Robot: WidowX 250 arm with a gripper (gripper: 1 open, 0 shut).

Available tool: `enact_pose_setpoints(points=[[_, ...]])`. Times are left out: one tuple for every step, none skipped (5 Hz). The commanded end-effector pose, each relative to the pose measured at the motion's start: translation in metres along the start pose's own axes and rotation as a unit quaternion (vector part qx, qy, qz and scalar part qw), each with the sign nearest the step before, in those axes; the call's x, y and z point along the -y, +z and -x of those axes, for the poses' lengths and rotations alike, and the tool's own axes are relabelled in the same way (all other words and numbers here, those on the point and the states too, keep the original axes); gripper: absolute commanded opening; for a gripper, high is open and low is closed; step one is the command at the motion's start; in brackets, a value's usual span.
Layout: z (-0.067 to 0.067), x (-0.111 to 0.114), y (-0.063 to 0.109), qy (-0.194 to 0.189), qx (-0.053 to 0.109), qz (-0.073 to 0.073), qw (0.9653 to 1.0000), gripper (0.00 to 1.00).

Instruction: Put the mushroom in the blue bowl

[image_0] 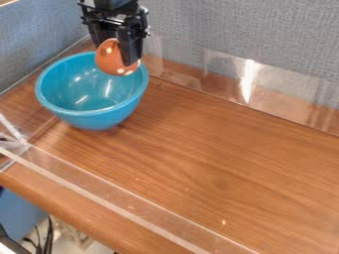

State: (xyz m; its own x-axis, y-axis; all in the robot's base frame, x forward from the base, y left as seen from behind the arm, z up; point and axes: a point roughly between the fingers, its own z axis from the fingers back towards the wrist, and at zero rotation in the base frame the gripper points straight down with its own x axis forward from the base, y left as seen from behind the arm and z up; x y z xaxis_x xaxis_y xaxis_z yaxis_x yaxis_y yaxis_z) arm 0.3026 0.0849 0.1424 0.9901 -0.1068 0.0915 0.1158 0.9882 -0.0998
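Right, gripper (115,52) is clenched on the mushroom (113,58), pointing straight down, dark fingers on either side of the reddish-brown cap. Stem isn't clearly visible from this angle, likely tucked between the fingers or blurred out.

Relative to the blue bowl (79,104): mushroom hangs above the bowl's far rim, over the back-right part of the opening as the camera sees it. Not touching the bowl. Whether it sits fully inside the rim line or straddles it, I can't tell from a single oblique view.

Why it's held like that, my read: a vertical grip over the opening means a plain release should send the piece down into the bowl with no wrist work. Carrying it well above the rim avoids clipping the wall on the way in.

Bowl sits on the wooden table (225,149), near the left end, close to the grey backdrop (252,30). Clear acrylic barriers (259,79) run beyond the bowl to its right and along the table's front edge.

Judgement: transport looks basically done; release is what's left. Risk: a drop near the rim could bounce the toy out.
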Motion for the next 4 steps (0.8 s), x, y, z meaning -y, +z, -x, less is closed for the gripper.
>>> enact_pose_setpoints(points=[[-0.0009,-0.0033,0.0213,0.001,0.030,-0.017,0.9994,0.00],[0.0008,-0.0034,0.0220,0.000,0.029,-0.017,0.9994,0.00],[0.0025,-0.0035,0.0226,0.000,0.027,-0.017,0.9995,0.00],[0.0041,-0.0032,0.0238,-0.001,0.027,-0.017,0.9995,0.00]])
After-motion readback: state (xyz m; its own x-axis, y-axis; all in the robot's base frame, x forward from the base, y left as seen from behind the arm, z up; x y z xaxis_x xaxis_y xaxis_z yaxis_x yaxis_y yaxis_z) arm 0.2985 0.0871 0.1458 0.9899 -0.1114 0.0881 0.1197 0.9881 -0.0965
